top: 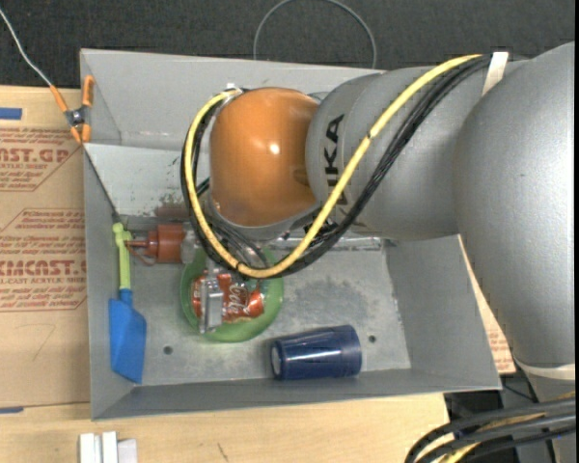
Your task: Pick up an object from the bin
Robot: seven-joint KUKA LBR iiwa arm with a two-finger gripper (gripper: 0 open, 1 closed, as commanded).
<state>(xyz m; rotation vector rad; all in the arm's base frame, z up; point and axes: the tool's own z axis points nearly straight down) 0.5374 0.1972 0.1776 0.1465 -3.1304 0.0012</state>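
gripper (212, 302) down in green ring (258, 325), bin centre; blue can (316, 352) at 4 o'clock; grip state: can't tell.

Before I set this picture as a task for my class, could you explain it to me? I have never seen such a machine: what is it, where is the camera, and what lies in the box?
The big grey shape is a robot arm, reaching in from the right. The orange dome and the yellow and black cables are parts of it. The one camera looks down from above, slightly to one side, into a grey metal bin.

At the arm's tip, the pincer is low over a green ring with something red and orange inside it. I cannot tell whether it grips anything.

Also in the bin are a dark blue cylinder lying on its side, a blue scraper with a yellow-green handle along the left wall, and a small red-brown piece beside that handle.
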